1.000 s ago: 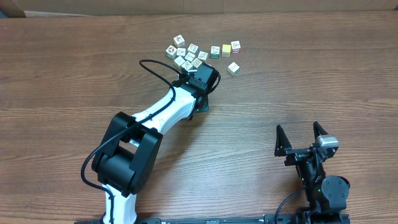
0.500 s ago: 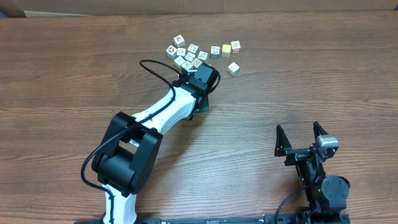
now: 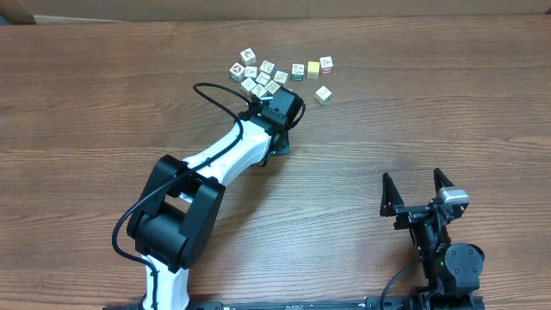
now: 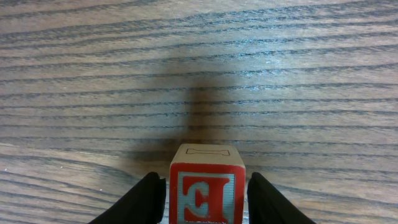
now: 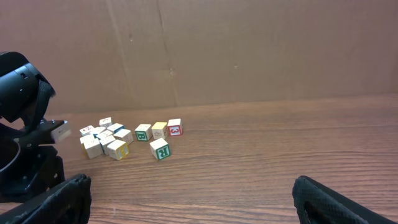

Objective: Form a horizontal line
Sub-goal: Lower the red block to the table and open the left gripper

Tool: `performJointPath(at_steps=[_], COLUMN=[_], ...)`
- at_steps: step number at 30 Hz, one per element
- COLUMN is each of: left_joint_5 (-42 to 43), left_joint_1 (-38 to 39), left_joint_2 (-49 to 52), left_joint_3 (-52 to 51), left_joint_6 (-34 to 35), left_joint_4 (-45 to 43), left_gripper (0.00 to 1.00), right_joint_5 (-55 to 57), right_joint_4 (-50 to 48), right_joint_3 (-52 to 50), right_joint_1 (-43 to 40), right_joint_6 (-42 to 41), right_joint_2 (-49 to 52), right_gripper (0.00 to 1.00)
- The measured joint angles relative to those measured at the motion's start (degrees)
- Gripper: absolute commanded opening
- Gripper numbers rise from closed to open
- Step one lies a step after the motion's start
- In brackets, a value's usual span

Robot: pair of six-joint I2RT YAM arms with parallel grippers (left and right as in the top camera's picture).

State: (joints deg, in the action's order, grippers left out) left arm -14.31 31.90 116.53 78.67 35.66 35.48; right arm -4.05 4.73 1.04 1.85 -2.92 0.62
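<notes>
Open around a red-faced cube (image 4: 208,198), the left gripper (image 4: 206,182) hovers. Right gripper (image 3: 417,193) rests, fingers spread; no straight row yet, seemingly.

A red letter E, its arms pointing left, is printed inside a red frame on the near face of the wooden cube (image 4: 206,198). The marks on the other cubes (image 5: 106,140) by the surface's far edge are too small to be read.

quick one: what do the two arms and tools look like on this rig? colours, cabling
Left arm: white links, bulky black joint housings, a black cable looping outside it. Left tool: smooth black fingers. Right arm: all black, with a grey module at the wrist. Right tool: two pointed black fingers.
</notes>
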Motion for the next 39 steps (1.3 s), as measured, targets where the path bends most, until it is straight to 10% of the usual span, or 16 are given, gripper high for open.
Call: performJointPath(at_steps=[18, 25, 39], left_joint_5=[-2.23, -3.1, -3.17], left_joint_1=[-1.05, -3.72, -7.72], left_joint_2=[0.35, 0.37, 1.25], left_joint_3=[5.09, 11.1, 11.26], left_joint_6=[-3.61, -6.32, -16.24], left_joint_4=[-1.18, -3.67, -10.47], left_gripper=[0.58, 0.82, 0.49], right_joint_5=[0.02, 0.0, 0.0], right_joint_4=[0.0, 0.0, -0.02], right_joint_3=[0.0, 0.0, 0.0], right_joint_1=[0.02, 0.0, 0.0], right_joint_6=[-0.02, 0.0, 0.0], right_joint_2=[0.0, 0.0, 0.0], right_gripper=[1.0, 1.0, 1.0])
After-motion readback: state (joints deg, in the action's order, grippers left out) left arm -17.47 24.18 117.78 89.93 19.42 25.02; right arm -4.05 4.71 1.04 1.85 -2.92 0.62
